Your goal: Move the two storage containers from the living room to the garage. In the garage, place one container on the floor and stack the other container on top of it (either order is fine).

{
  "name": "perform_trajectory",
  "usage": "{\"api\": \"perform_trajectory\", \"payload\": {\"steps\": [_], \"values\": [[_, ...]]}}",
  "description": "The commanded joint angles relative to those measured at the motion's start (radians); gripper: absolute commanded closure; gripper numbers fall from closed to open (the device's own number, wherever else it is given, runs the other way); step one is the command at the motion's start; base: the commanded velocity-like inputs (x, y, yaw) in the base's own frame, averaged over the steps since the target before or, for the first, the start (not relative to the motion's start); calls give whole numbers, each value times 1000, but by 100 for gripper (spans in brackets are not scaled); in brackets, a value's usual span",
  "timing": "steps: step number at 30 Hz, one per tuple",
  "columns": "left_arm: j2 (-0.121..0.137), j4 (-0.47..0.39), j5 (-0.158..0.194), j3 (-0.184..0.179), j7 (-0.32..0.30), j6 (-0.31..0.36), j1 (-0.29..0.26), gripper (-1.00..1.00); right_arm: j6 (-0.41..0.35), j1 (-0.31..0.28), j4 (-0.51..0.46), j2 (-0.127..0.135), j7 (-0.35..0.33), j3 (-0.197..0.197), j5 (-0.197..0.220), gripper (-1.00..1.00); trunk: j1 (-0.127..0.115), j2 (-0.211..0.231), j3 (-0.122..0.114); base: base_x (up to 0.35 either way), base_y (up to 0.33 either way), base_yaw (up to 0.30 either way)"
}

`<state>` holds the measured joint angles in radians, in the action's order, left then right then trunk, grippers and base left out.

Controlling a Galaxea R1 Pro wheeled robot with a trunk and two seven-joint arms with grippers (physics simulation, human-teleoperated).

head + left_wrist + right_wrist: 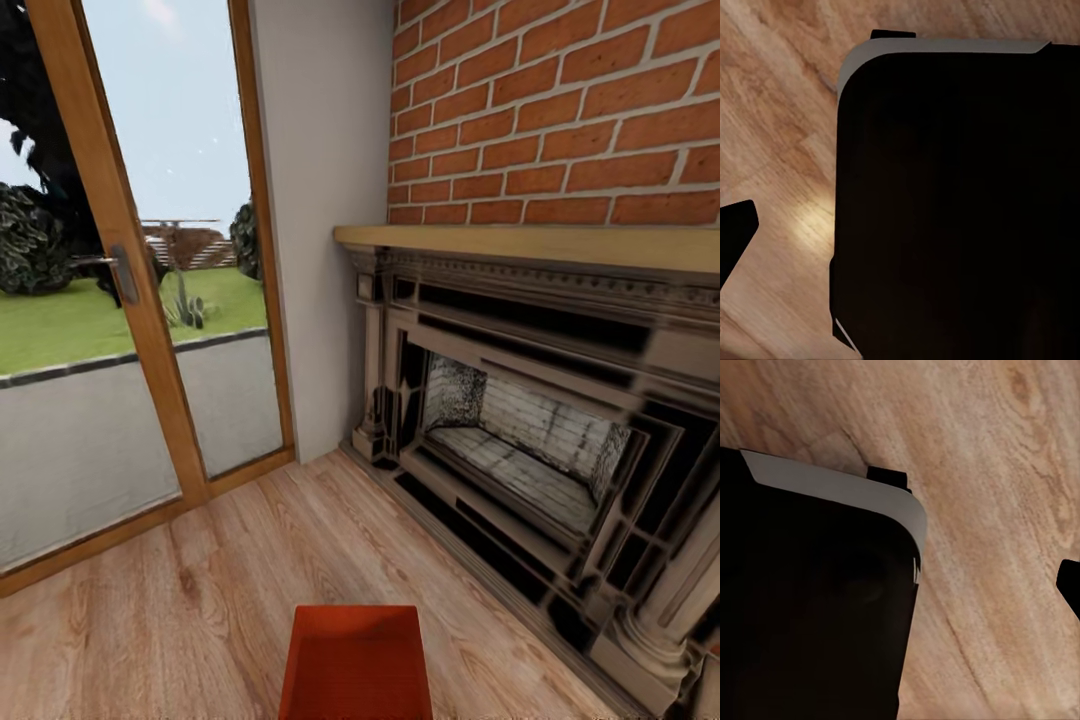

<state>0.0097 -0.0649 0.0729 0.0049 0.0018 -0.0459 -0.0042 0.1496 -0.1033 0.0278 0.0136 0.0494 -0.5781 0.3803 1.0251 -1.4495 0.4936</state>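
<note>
One orange-red storage container (357, 662) sits on the wood plank floor (200, 590) before the fireplace (520, 440). State of either hand: empty.

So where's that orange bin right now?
In the head view, the bin lies on the wood floor at bottom centre, left of the fireplace.

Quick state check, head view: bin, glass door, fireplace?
storage container: on the wood floor, upright, open top, looks empty, nothing gripping it.
glass door: shut, handle level.
fireplace: unlit, firebox bare.
</note>
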Motion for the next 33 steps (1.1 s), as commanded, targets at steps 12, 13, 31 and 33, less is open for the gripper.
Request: {"api": "perform_trajectory", "payload": {"steps": [12,13,31,33], "values": [[0,1,8,0,0,-2,0,-100,5,-1,3,1,1,-7,9,-100,0,-1,20,0,0,0],[0,1,8,0,0,-2,0,-100,5,-1,3,2,1,-7,9,-100,0,-1,21,0,0,0],[-1,1,8,0,0,-3,0,-100,5,-1,3,6,1,-7,9,-100,0,-1,49,0,0,0],[-1,1,8,0,0,-3,0,-100,5,-1,3,6,1,-7,9,-100,0,-1,53,0,0,0]]}}
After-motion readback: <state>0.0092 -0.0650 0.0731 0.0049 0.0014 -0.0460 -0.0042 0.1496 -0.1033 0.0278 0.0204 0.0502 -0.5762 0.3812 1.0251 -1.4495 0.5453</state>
